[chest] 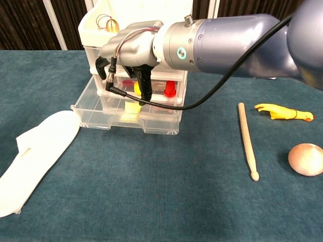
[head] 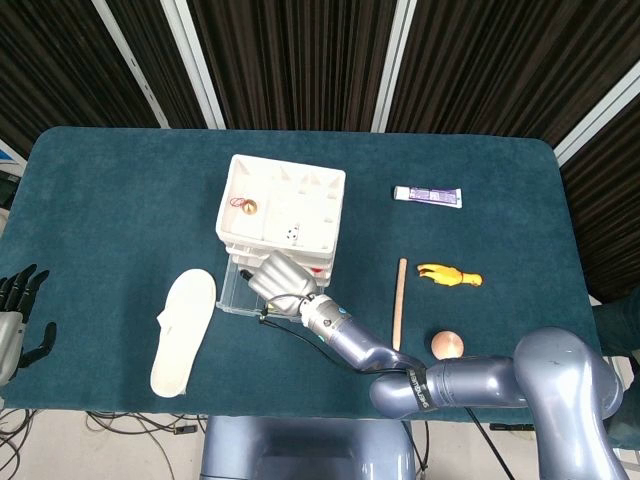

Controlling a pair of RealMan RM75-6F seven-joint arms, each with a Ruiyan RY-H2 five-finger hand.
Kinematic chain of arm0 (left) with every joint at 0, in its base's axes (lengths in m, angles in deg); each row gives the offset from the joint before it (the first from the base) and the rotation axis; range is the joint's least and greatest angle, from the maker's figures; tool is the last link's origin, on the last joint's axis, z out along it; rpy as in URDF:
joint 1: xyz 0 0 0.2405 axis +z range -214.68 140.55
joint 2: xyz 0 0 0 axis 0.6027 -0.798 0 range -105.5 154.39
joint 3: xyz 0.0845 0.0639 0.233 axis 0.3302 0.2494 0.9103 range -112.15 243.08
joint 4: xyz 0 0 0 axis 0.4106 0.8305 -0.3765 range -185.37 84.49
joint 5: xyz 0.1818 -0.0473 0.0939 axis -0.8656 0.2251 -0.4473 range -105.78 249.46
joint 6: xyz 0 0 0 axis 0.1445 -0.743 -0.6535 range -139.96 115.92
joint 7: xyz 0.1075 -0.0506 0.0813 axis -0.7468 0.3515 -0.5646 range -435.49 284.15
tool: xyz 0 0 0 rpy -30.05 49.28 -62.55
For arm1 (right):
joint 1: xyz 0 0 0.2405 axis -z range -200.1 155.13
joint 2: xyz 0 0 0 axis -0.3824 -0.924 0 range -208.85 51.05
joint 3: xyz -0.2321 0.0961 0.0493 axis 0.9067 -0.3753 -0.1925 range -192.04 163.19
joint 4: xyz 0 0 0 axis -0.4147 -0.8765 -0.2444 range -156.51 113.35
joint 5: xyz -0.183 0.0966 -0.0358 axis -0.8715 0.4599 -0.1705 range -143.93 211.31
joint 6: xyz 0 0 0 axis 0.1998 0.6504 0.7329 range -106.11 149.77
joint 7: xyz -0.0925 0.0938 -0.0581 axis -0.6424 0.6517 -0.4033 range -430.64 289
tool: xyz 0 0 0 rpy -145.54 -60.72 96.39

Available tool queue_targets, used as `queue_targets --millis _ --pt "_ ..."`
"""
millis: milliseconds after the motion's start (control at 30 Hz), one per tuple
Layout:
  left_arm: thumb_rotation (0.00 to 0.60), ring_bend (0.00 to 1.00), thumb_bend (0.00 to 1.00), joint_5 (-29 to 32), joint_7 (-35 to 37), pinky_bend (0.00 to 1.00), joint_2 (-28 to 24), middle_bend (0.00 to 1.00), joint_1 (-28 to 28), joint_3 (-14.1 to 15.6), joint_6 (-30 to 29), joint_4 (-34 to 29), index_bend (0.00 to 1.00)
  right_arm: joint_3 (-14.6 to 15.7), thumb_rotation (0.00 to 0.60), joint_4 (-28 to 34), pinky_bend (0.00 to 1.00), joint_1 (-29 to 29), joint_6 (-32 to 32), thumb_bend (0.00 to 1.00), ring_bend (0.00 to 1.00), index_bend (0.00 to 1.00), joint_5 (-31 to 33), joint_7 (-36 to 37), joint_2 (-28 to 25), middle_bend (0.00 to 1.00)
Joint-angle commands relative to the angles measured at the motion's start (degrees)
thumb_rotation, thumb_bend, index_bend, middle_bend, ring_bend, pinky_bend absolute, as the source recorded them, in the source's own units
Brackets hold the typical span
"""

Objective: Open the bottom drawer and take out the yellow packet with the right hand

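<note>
The white drawer unit stands mid-table, and its clear bottom drawer is pulled out toward me. A small yellow packet lies inside that drawer. My right hand hovers over the open drawer, right in front of the upper drawers. Its dark fingertips point down just above and to the right of the packet, and nothing is gripped between them. In the head view the hand hides the packet. My left hand hangs off the table's left edge with its fingers spread, holding nothing.
A white insole lies left of the drawer. To the right are a wooden stick, a yellow toy chicken and a tan ball. A tube lies at the back right.
</note>
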Motion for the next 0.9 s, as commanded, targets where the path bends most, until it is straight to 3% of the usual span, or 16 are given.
queue_targets --millis 33,900 --pt "0.600 0.00 0.46 0.03 -0.05 0.00 -0.01 0.00 -0.02 0.02 0.07 -0.04 0.05 0.18 0.600 -0.20 1.00 -0.29 -0.05 0.21 1.00 0.26 0.21 0.40 0.19 1.00" --pt "0.600 0.00 0.46 0.59 -0.36 0.00 -0.16 0.00 -0.09 -0.06 0.43 -0.26 0.05 4.11 0.600 -5.17 1.00 -3.65 -4.53 0.20 1.00 0.28 -0.47 3.44 1.12 1.00"
